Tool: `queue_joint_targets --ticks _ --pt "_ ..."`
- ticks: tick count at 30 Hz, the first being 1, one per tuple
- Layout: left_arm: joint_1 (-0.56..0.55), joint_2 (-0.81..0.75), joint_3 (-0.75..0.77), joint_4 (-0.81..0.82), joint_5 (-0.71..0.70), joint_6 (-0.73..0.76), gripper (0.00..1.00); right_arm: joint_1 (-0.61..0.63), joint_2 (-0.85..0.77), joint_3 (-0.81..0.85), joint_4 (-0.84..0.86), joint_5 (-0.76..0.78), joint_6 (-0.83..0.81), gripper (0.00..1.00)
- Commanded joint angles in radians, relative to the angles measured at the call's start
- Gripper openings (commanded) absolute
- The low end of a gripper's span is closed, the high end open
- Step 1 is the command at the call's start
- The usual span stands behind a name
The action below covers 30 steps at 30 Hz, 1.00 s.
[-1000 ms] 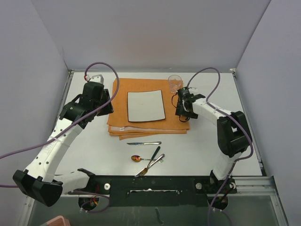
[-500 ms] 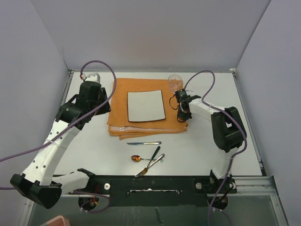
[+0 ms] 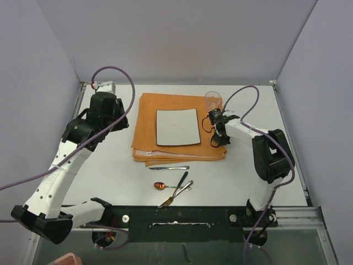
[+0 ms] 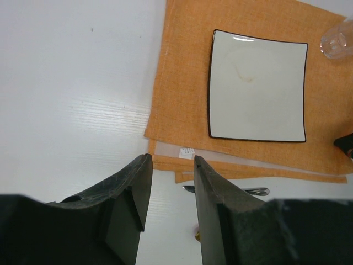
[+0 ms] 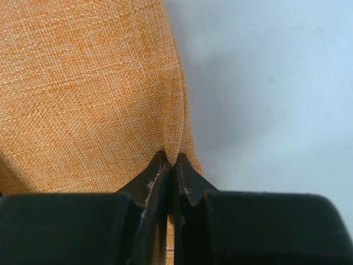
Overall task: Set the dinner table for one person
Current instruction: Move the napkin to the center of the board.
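Item: my right pincer, clamped on the right edge of the orange woven folded cloth. My left pincer: half-wide, empty. Under all: large matte white-grey counter. Best I drag low and slowly, since the square white plate rides on top.

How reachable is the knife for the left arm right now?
Likely yes: the left tool is open and empty, and the knife lies on bare table by the cloth's near edge, nothing over it.

White arms, black joints, purple cables, black left gripper
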Motion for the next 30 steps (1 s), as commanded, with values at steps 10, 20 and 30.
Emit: queue_joint_targets --ticks 10,20,30 --pt "0.009 0.061 0.026 0.099 0.094 0.029 0.39 -0.102 -0.102 -0.027 -0.117 0.144 -0.092 0.00" --pt "0.018 0.338 0.028 0.221 0.383 0.028 0.49 -0.080 -0.183 0.150 -0.138 0.107 -0.181 0.73" --pt "0.036 0.729 0.226 0.407 0.534 0.008 0.49 -0.068 -0.310 0.079 0.047 -0.286 -0.185 0.65"
